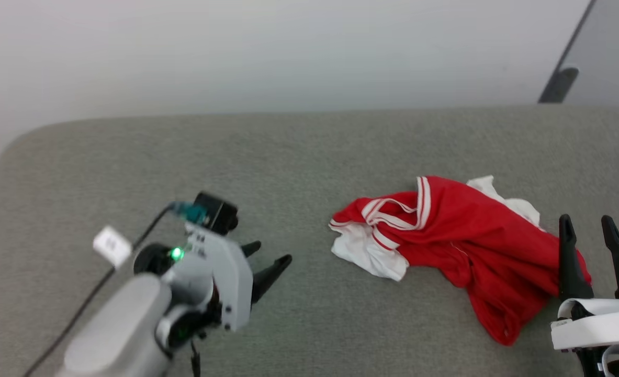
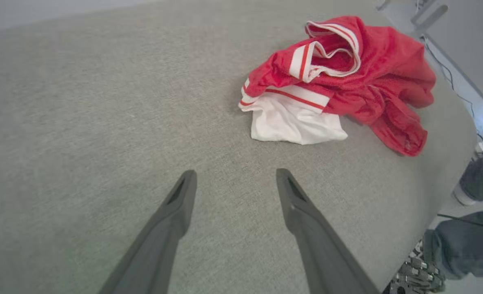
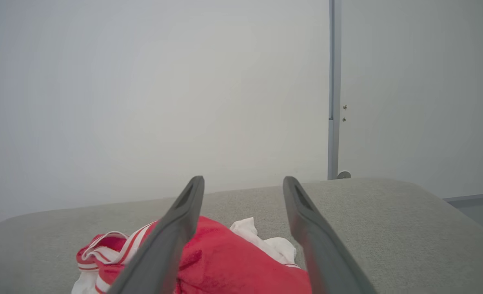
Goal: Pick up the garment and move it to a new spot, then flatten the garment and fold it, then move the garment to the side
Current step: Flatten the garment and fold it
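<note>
I saw the garment (image 1: 461,235), a soft crumpled red-and-white heap, on the grey woven surface (image 1: 309,157), pale wall (image 1: 288,52) behind; left hand (image 1: 272,251) and right hand (image 1: 586,218) gaped empty.

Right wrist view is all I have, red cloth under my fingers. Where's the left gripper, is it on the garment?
Observer: No. The left gripper is over bare table, to the left of the garment and apart from it, with its jaws open.
Operator: Is the garment flat or bunched?
Observer: It's bunched in a heap. A white sleeve spills out on the side facing the left gripper.
Operator: Anything past the table edge?
Observer: In the left wrist view, what looks like a person's leg in dark trousers is just beyond the edge, on the garment's side.
</note>
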`<state>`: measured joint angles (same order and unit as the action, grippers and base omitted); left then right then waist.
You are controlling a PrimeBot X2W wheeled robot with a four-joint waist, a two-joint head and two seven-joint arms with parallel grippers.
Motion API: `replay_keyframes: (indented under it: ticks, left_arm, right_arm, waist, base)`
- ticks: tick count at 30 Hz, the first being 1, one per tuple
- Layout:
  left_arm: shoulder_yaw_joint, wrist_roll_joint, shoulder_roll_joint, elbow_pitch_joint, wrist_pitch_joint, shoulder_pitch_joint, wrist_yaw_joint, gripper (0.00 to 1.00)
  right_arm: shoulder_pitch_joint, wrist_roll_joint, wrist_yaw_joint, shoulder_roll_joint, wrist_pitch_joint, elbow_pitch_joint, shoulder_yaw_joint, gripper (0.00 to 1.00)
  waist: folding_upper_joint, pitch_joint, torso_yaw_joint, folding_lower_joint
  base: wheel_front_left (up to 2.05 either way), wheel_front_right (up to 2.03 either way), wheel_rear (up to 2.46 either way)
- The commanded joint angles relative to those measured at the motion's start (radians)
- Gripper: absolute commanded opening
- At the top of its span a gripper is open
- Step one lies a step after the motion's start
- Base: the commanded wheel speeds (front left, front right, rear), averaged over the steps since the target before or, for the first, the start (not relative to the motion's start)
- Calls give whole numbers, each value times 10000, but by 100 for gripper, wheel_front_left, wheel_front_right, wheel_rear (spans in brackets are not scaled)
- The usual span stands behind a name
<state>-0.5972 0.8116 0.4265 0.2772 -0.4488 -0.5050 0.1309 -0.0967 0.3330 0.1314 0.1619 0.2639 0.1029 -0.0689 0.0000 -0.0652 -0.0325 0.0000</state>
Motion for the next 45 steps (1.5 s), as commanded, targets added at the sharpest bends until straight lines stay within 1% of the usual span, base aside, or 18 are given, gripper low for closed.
replay_keyframes:
  ticks: [1, 4, 6, 8, 11, 17, 21, 22, 23, 24, 29, 35, 37, 39, 45]
  left_arm:
    - [-95, 253, 67, 204, -377, -359, -12, 100]
    - [-357, 1191, -236, 885, -1578, -1179, -10, 100]
    - [-548, 1465, -419, 1247, -2091, -1774, -10, 100]
    - [-719, 1565, -634, 1694, -2386, -2196, -10, 100]
    - [-915, 1669, -950, 2402, -2628, -2767, -10, 100]
    - [-1107, 2092, -1304, 3641, -2817, -3330, -10, 100]
    - [-1471, 2127, -1246, 4182, -2902, -3414, -16, 100]
    - [-1510, 2241, -1251, 4280, -2871, -3385, -19, 84]
    - [-1527, 2351, -1279, 4361, -2875, -3377, -17, 47]
    - [-1522, 2474, -1309, 4432, -2806, -3368, -17, 0]
    - [-1619, 2658, -1219, 4656, -2606, -3505, -16, 0]
    - [-1780, 2630, -674, 4885, -2153, -3874, -19, 0]
    - [-1858, 2559, -374, 4902, -2119, -4039, -17, 0]
    - [-1992, 2361, 102, 4935, -2121, -4278, -17, 0]
    - [-2511, 1252, 1525, 5254, -2049, -5168, -19, 0]
  right_arm:
    - [-153, 1, -14, -49, 5, -12, 5, 100]
    - [-284, 24, -14, -155, 5, -20, -32, 100]
    - [-449, 63, -14, -192, 6, -45, -38, 100]
    - [-606, 82, -14, -245, 5, -76, -28, 100]
    - [-819, 120, -14, -309, 5, -107, -64, 100]
    - [-1027, 154, -14, -422, 6, -68, -51, 100]
    - [-1033, 177, -14, -513, 5, -4, -69, 100]
    - [-1032, 177, -14, -527, 5, 3, -81, 100]
    - [-1015, 164, -14, -538, 5, 1, -98, 100]
    - [-980, 154, -14, -546, 5, 14, -130, 100]
    - [-832, 112, -14, -564, 6, 27, -222, 100]
    - [-759, 91, -14, -543, 6, 6, -156, 100]
    - [-758, 88, -14, -528, 5, 8, -140, 100]
    - [-755, 75, -14, -532, 6, -2, -137, 100]
    - [-670, 157, -14, -494, 5, -50, -148, 100]
  waist:
    - [0, -543, -547, 0]
    - [0, -882, -882, 0]
    - [0, -1177, -1114, 0]
    - [0, -1454, -1358, 0]
    - [0, -1815, -1684, 0]
    - [0, -2097, -2130, 0]
    - [0, -2096, -2269, 0]
    - [0, -2080, -2283, 0]
    - [0, -2053, -2278, 0]
    - [0, -2013, -2253, 0]
    - [0, -1848, -2043, 0]
    - [0, -1582, -1625, 0]
    - [0, -1522, -1510, 0]
    - [0, -1499, -1446, 0]
    - [0, -1593, -1451, 0]
  base:
    - [0, 0, 0]
    - [0, 0, 0]
    - [0, 0, 0]
    - [0, 0, 0]
    - [0, 0, 0]
    - [0, 0, 0]
    - [0, 0, 0]
    - [0, 0, 0]
    - [0, 0, 0]
    - [0, 0, 0]
    - [0, 0, 0]
    - [0, 0, 0]
    - [0, 0, 0]
    - [0, 0, 0]
    - [0, 0, 0]
